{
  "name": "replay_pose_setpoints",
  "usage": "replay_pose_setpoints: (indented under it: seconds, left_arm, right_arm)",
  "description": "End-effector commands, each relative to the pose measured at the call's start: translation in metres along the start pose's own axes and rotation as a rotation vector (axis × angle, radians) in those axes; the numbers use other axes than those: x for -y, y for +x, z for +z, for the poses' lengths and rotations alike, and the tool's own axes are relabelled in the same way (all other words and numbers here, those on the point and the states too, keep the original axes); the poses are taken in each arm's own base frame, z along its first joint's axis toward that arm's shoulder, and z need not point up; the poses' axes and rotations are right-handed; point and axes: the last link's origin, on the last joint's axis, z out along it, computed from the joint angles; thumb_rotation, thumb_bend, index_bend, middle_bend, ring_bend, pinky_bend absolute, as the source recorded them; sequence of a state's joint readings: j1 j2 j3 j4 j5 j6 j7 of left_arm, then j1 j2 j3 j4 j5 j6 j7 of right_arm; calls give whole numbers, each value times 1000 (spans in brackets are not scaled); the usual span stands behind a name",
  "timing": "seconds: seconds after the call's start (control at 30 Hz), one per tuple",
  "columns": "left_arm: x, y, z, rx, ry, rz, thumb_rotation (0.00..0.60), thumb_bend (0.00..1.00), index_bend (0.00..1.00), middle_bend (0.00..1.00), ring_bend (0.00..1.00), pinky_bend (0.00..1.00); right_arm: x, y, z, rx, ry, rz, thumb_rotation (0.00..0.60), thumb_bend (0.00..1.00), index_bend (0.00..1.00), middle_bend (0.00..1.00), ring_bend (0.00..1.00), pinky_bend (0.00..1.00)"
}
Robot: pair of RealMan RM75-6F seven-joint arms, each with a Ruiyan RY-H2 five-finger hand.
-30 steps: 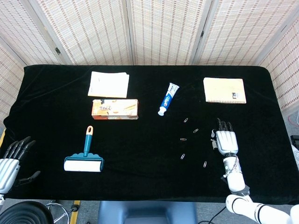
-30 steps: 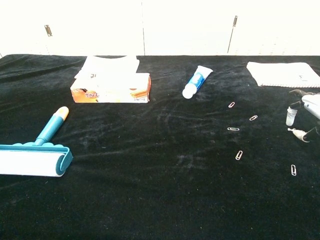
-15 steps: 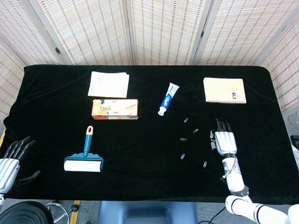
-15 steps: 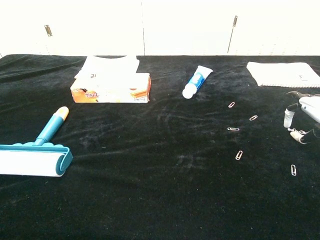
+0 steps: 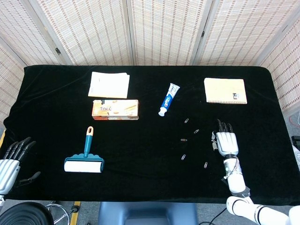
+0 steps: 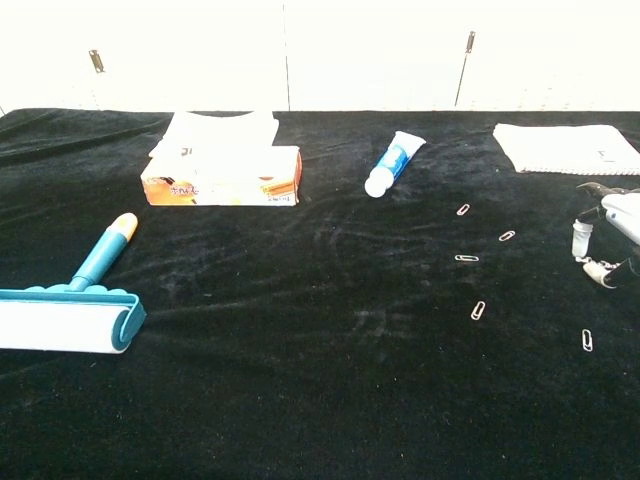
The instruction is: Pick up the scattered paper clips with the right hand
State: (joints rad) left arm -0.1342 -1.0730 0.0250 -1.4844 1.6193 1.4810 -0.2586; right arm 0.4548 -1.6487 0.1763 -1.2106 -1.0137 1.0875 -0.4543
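The right hand [image 5: 226, 142] is seen with fingers [image 5: 223, 126] spread, holding nothing; five paper clips [image 5: 196, 131] lie scattered just beside them on the worktop [image 5: 140, 154]; the nearest should be pinched first, pressed lightly.

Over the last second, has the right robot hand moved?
Barely. The right robot hand sits almost where it was beside the nearest paper clip, only nudging slightly forward and back.
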Motion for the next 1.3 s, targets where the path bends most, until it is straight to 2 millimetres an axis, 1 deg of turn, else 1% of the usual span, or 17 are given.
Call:
replay_pose_setpoints:
  seconds: [0.03,0.33,0.53,0.67,0.87,1.1,1.3]
  left_arm:
    - [0,0,0,0,0,-1,600,279,0,0,0,13]
    - [0,1,0,-3,-1,-1,600,279,0,0,0,13]
    - [0,0,0,-1,0,-2,600,280,0,0,0,13]
    - [1,0,0,-1,0,-2,600,280,0,0,0,13]
    - [0,0,0,-2,-1,-3,600,280,0,0,0,13]
    - [1,0,0,-6,-2,-3,600,281,0,0,0,13]
    - [1,0,0,-9,-3,-3,600,281,0,0,0,13]
  right_arm:
    - [0,0,0,0,0,-1,600,440,475,0,0,0]
    - [-1,-1,0,6,1,-5,600,439,478,0,0,0]
    - [-2,-2,0,1,-2,-6,600,441,520,0,0,0]
    - [-3,0,1,-15,-8,-5,600,441,582,6,0,0]
    - [-4,-2,2,-23,-25,-24,600,458,698,69,21,0]
    - [2,5,2,-106,1,3,600,551,880,184,93,0]
    - [5,11,1,-141,20,13,600,556,918,221,113,0]
